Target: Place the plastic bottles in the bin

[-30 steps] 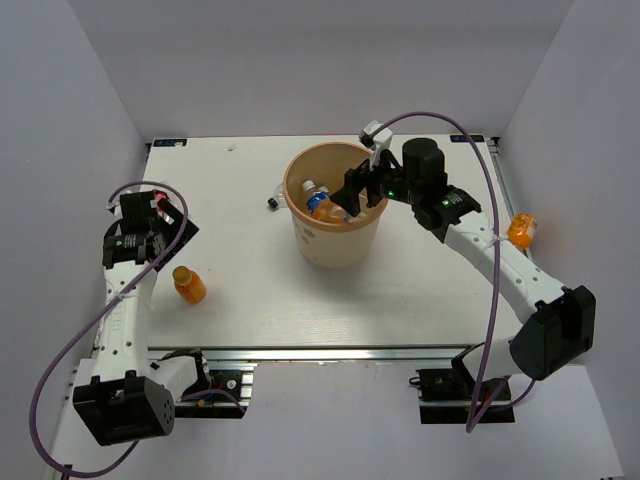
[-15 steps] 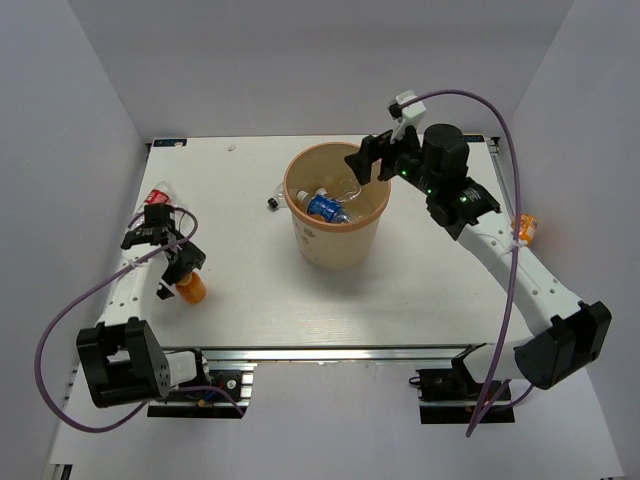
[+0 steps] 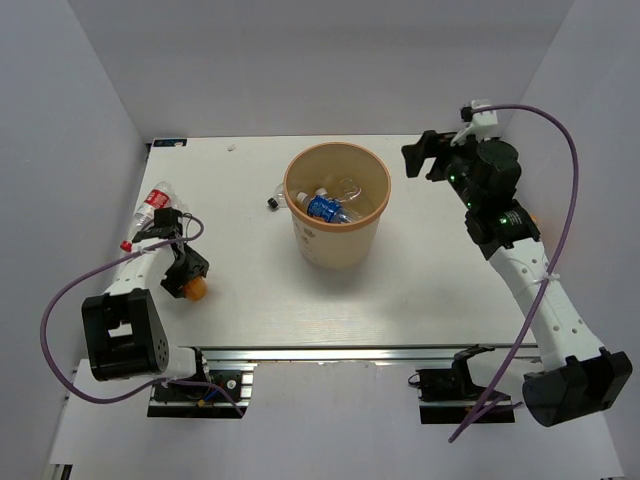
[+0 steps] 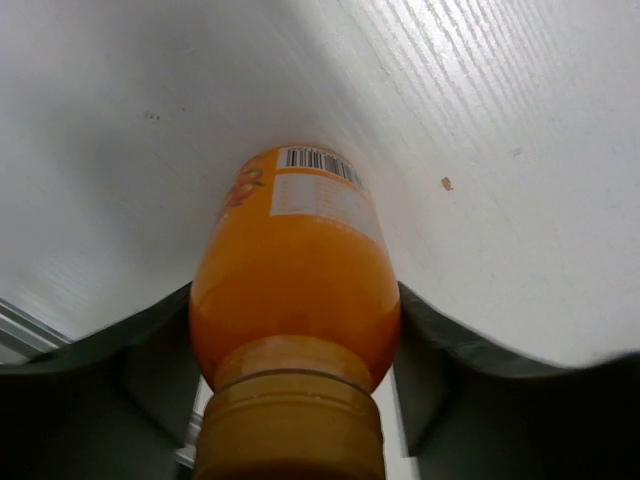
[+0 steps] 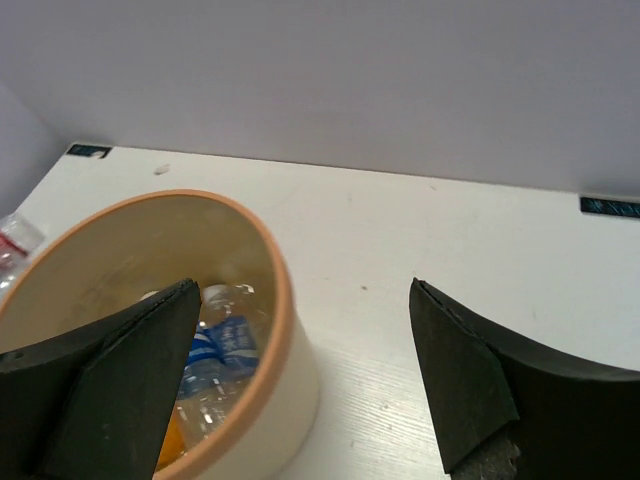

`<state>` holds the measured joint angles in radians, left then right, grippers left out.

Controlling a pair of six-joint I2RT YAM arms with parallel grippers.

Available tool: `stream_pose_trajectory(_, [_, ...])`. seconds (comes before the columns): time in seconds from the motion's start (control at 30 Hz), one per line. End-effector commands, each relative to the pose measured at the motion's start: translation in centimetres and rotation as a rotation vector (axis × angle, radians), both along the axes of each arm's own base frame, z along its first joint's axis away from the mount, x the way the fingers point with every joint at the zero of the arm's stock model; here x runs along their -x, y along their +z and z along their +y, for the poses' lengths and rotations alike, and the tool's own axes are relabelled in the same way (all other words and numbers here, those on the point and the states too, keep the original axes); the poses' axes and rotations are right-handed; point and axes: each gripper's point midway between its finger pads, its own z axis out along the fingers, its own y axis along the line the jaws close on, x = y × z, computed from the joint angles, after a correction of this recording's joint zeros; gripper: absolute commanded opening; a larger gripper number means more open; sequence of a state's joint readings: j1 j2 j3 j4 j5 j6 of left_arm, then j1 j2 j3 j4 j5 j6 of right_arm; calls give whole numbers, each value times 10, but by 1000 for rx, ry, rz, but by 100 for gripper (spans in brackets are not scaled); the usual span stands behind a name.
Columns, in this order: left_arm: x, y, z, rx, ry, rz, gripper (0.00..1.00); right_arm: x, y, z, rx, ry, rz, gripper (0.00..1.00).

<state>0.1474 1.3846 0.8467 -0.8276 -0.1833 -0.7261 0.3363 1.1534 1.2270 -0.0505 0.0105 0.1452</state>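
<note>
- The table is closed in on the left, back and right by plain pale grey walls (image 3: 320,60).
- A white table (image 3: 430,280) with a faint plank grain is seen, lightly speckled. A metal rail (image 3: 330,353) runs along its near edge, and a small dark-blue tag (image 5: 90,150) is set at each far corner.
- The right arm (image 3: 545,300) is stretched from its base at the near right up along the right side of the table. Its wrist is raised over the far right part.
- The left arm (image 3: 120,285) is folded low at the near left edge, with its wrist bent down to the surface.
- A purple cable (image 3: 565,130) is looped from each arm.
- The bin (image 3: 335,240) is stood upright mid-table, a little toward the far side, well apart from both grippers.
- The right gripper (image 3: 418,160) is held in the air to the right of the bin and pointed toward it. Its jaws are spread wide, with nothing between them.
- The left gripper (image 3: 183,272) is set down at the near left of the table. Its jaws are pressed against the two sides of the orange bottle (image 4: 295,270), whose cap is turned toward the wrist camera.
- A blue-label bottle (image 3: 325,207) and a clear bottle (image 3: 346,187) are lying inside the bin.
- A red-label bottle (image 3: 153,203) is lying at the left table edge, near the left arm.
- A black cap (image 3: 271,204) is seen just left of the bin.
</note>
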Motion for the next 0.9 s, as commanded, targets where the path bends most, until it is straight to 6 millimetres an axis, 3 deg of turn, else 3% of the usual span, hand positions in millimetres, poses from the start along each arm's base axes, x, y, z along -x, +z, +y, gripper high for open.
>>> stream_pose_trajectory(0.0, [-9, 10, 1, -5, -2, -55, 64, -6, -5, -27, -88, -82, 29, 89])
stream_pose_trajectory(0.03, [-14, 17, 1, -8, -3, -77, 59, -9, -9, -41, -101, -115, 40, 89])
stream_pose_trajectory(0.13, [-28, 40, -4, 16, -24, -160, 42, -11, -27, -58, -130, -140, 87, 89])
stream_pose_trajectory(0.23, [-49, 69, -24, 112, -82, -296, 39, -10, -38, -76, -137, -193, 112, 89])
stream_pose_trajectory(0.33, [-74, 115, -43, 198, -162, -479, 36, -6, -46, -94, -142, -254, 131, 89])
stream_pose_trajectory(0.4, [-94, 162, -54, 227, -227, -639, 35, -4, -52, -104, -140, -287, 141, 89])
stream_pose_trajectory(0.47, [-106, 196, -63, 244, -280, -747, 35, 0, -60, -111, -140, -324, 157, 89])
stream_pose_trajectory(0.5, [-115, 229, -79, 270, -352, -849, 36, 2, -72, -119, -139, -369, 178, 89])
stream_pose_trajectory(0.57, [-122, 259, -99, 298, -422, -935, 36, 8, -79, -129, -139, -421, 191, 89])
stream_pose_trajectory(0.6, [-125, 289, -126, 314, -512, -1014, 36, 10, -86, -139, -134, -467, 203, 89])
stream_pose_trajectory(0.67, [-131, 309, -155, 295, -612, -1066, 36, 14, -95, -145, -122, -498, 241, 89])
stream_pose_trajectory(0.7, [-127, 332, -183, 304, -693, -1112, 36, 15, -98, -145, -120, -496, 254, 89])
stream_pose_trajectory(0.73, [-135, 328, -199, 320, -737, -1097, 36, 16, -100, -145, -117, -493, 263, 89])
stream_pose_trajectory(0.83, [-135, 350, -254, 405, -905, -1154, 36, 19, -108, -142, -118, -478, 282, 89])
stream_pose_trajectory(0.87, [-144, 334, -272, 428, -959, -1107, 39, 19, -108, -143, -114, -487, 282, 89])
